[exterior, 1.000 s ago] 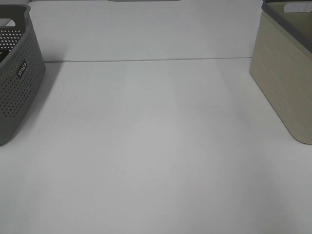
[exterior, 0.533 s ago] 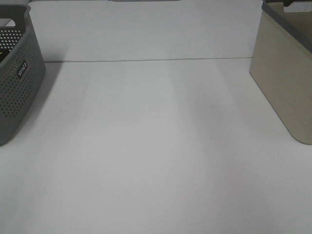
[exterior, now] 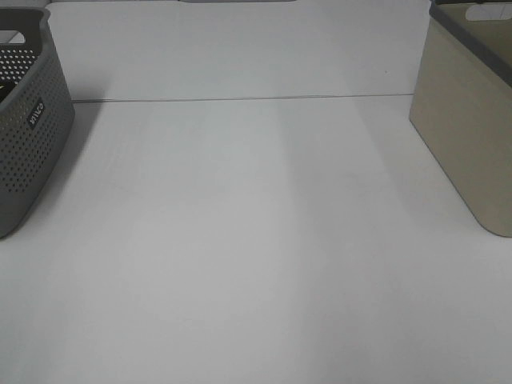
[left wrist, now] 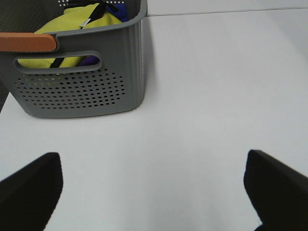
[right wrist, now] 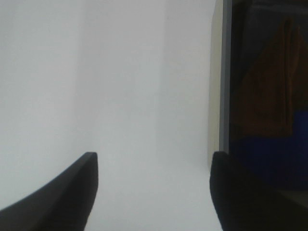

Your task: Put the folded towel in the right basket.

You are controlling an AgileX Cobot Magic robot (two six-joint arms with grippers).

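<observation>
The right basket [exterior: 472, 128] is beige with a grey rim and stands at the table's right edge. In the right wrist view its wall [right wrist: 217, 72] is close, and a brownish-orange folded towel [right wrist: 269, 91] lies inside it over something blue. My right gripper [right wrist: 154, 156] is open and empty, over the table just beside that basket. My left gripper [left wrist: 153, 159] is open and empty above the table, short of the grey basket [left wrist: 82, 86]. Neither arm shows in the exterior high view.
The grey perforated basket [exterior: 24, 128] stands at the table's left edge. It has an orange handle pad [left wrist: 26, 42] and holds yellow-green cloth [left wrist: 72, 24] and dark blue items. A seam [exterior: 240, 99] runs across the white table at the back.
</observation>
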